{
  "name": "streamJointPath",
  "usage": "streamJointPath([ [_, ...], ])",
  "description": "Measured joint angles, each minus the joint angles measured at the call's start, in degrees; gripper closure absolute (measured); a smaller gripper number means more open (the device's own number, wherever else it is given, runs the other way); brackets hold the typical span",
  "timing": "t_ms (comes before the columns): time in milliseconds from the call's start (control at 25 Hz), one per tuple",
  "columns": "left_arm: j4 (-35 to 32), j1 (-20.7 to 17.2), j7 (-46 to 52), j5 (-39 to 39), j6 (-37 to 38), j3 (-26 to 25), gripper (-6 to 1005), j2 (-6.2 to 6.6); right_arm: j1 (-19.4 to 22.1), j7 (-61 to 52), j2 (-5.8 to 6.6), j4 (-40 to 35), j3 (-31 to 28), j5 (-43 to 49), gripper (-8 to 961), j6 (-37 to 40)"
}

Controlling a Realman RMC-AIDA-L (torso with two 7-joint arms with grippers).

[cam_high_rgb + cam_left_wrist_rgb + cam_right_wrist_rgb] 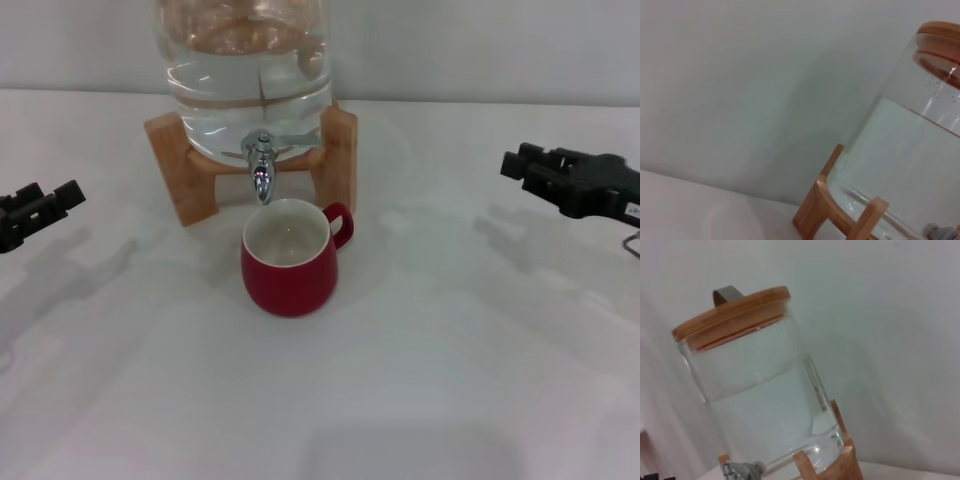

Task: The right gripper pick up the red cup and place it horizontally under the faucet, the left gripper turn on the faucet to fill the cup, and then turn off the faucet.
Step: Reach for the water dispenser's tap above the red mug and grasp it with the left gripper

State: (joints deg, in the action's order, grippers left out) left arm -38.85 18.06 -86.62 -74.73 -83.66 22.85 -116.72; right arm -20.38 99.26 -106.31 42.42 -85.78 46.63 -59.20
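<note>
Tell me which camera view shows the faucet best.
The head view: the faucet shows whole, spout hanging over the red cup. The right wrist view catches only its top at the picture's edge; the left wrist view shows just a grey sliver.

Your head camera looks down at the jar (250,90) from the front. Both wrist cameras face it from opposite sides, low and tilted, sharing its glass (920,165) and stand (840,465).
</note>
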Motion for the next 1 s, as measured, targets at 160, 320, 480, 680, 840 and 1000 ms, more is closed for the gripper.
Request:
streamJointPath([
  [160,0.03,0.13,0.18,0.63,0.59,-0.02,104,0.01,0.52,0.36,-0.77,0.17,-3.54,5.68,651,-1.73],
  [320,0.27,0.47,0.27,0.73,1.04,0.00,104,0.01,0.86,1.23,-1.27,0.51,-4.39,8.01,647,-2.33],
  [480,0.33,0.52,0.37,0.82,1.05,0.00,104,0.01,0.75,0.93,-1.11,0.61,-4.69,9.18,447,-3.66],
  [680,0.07,0.60,0.89,0.91,0.68,0.00,104,0.01,0.78,0.17,-1.38,0.48,-5.82,9.29,340,-4.00],
  [840,-0.21,1.32,3.06,1.11,-1.32,0.73,104,0.34,0.67,0.14,-1.50,0.30,-5.91,9.34,369,-4.72],
  [1000,-6.93,2.11,10.24,2.55,-5.76,6.37,104,0.72,0.36,0.14,-1.70,0.11,-5.54,10.25,388,-5.12],
])
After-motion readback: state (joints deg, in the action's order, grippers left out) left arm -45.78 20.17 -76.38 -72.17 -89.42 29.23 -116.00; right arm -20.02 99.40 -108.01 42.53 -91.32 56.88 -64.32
